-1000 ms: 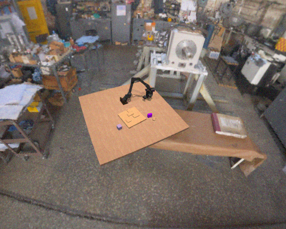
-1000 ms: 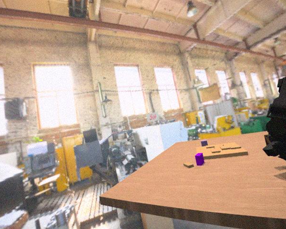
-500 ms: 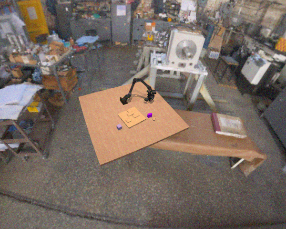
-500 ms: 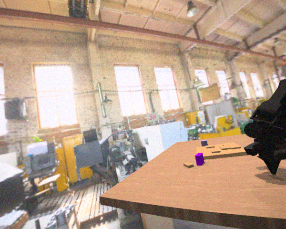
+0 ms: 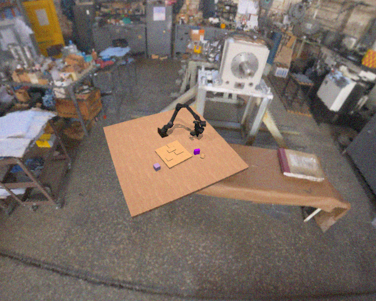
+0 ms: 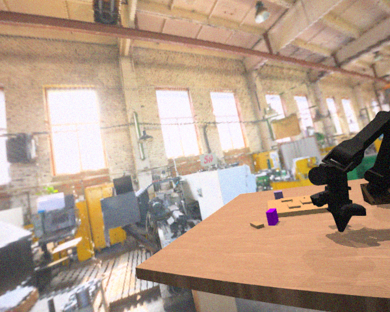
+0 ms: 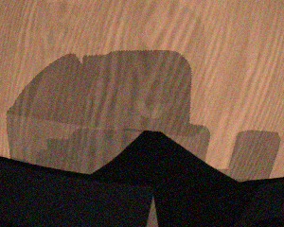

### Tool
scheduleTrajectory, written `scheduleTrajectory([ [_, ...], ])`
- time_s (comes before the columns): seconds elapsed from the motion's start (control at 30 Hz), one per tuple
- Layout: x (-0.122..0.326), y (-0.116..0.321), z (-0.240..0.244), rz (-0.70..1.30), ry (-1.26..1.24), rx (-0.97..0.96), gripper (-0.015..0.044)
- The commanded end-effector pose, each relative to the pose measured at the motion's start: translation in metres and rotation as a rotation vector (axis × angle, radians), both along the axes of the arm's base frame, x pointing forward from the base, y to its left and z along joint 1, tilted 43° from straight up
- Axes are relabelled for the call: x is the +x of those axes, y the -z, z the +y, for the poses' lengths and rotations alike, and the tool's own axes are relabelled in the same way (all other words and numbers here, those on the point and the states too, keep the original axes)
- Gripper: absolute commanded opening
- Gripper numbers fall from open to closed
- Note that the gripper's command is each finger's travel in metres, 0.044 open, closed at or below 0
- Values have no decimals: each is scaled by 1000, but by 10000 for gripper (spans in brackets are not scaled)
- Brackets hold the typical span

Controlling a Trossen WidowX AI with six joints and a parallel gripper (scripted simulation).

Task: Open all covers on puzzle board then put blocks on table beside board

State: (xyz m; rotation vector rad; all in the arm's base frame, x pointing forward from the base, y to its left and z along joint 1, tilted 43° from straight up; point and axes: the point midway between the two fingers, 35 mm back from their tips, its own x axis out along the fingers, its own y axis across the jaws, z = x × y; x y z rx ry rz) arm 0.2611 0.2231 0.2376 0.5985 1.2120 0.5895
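The tan puzzle board [image 5: 179, 160] [image 6: 301, 212] lies on the table. Several low, board-coloured covers show on it; whether they are open, and what their wells hold, cannot be told. A bright purple block [image 5: 197, 151] [image 6: 272, 218] stands on the table just off the board. A lavender block [image 5: 156, 167] [image 6: 278, 194] rests on the table off another side. My gripper [image 5: 200, 136] [image 6: 341, 229] [image 7: 151, 139] is shut and empty. It points down above the table, off the board on the arm's side, away from both blocks.
A small flat tan piece [image 5: 202, 156] [image 6: 257, 225] lies on the table near the purple block, off the board. The table [image 5: 133, 190] [image 6: 221, 255] ends well beyond the blocks. The arm's shadow falls on the table under the gripper.
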Motion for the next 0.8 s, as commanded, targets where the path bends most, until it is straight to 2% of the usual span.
scheduleTrajectory([
  [0.0, 18, 10, -15, 2, 42, -34, 0],
  [0.77, 76, 53, -79, 22, 61, -167, 0],
])
